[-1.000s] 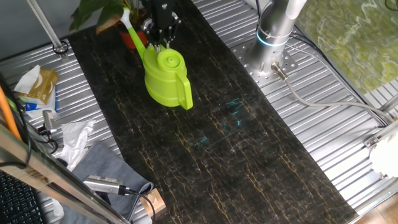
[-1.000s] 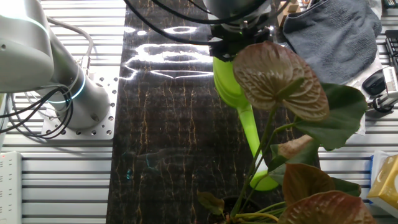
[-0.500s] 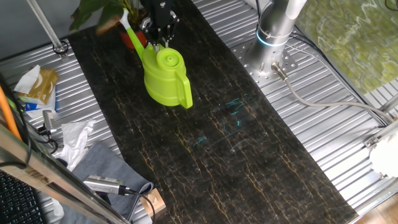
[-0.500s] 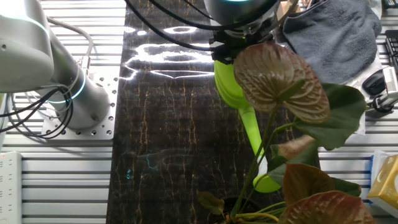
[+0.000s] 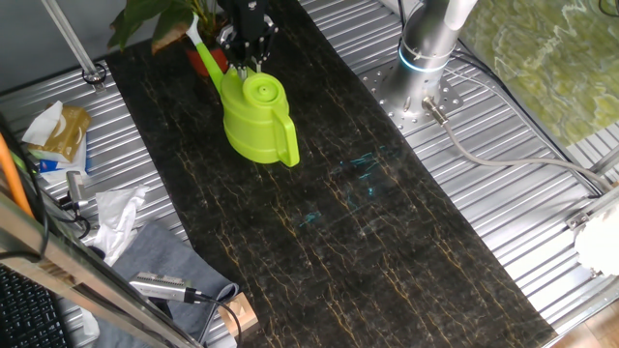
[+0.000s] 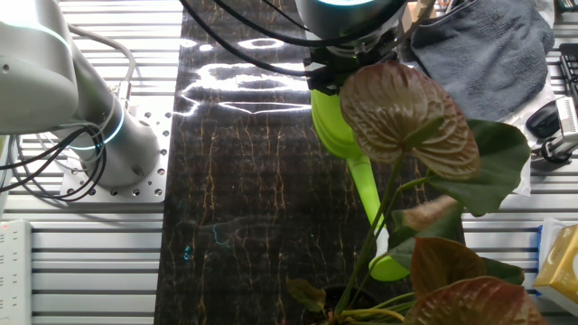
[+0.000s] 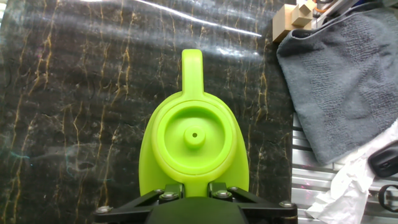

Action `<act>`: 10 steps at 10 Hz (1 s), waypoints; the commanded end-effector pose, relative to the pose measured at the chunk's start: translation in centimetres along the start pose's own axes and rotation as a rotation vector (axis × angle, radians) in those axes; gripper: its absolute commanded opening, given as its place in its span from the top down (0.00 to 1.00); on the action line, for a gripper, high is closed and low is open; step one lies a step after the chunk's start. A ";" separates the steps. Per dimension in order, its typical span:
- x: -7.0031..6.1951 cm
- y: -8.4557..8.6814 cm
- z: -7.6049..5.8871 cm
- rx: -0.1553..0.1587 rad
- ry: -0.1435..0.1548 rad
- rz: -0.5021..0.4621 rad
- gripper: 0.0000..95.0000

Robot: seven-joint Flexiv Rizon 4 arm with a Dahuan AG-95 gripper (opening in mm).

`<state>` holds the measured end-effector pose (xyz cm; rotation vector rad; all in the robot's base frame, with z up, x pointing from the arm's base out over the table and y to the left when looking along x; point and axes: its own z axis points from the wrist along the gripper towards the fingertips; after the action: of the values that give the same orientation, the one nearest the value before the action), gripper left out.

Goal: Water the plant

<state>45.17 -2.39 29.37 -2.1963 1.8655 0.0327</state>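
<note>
One plant (image 6: pixel 424 171) in its red-orange pot (image 5: pixel 215 60) is standing at the far end of the dark marbled mat (image 5: pixel 368 222). One lime-green watering can (image 5: pixel 257 121) is held up beside it, spout toward the leaves. The single gripper (image 5: pixel 248 64) is pinching the can's top edge. One grey towel (image 7: pixel 339 87) is lying on the ribbed metal table (image 5: pixel 522 203). Nothing has visibly shifted since a second ago.

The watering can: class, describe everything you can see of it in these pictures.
The watering can is lime green, smooth plastic by its look, with a round lid with a small central knob, a loop handle and a long thin spout. It is held upright over the dark marbled mat, spout reaching toward the plant. The tool grips its rim at the spout side.
</note>
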 end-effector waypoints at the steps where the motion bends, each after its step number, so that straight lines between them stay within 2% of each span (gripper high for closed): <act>1: 0.0 0.0 0.0 0.000 -0.001 0.000 1.00; 10: 0.1 0.1 0.0 0.002 -0.011 -0.004 1.00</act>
<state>45.11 -2.49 29.33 -2.1937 1.8547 0.0409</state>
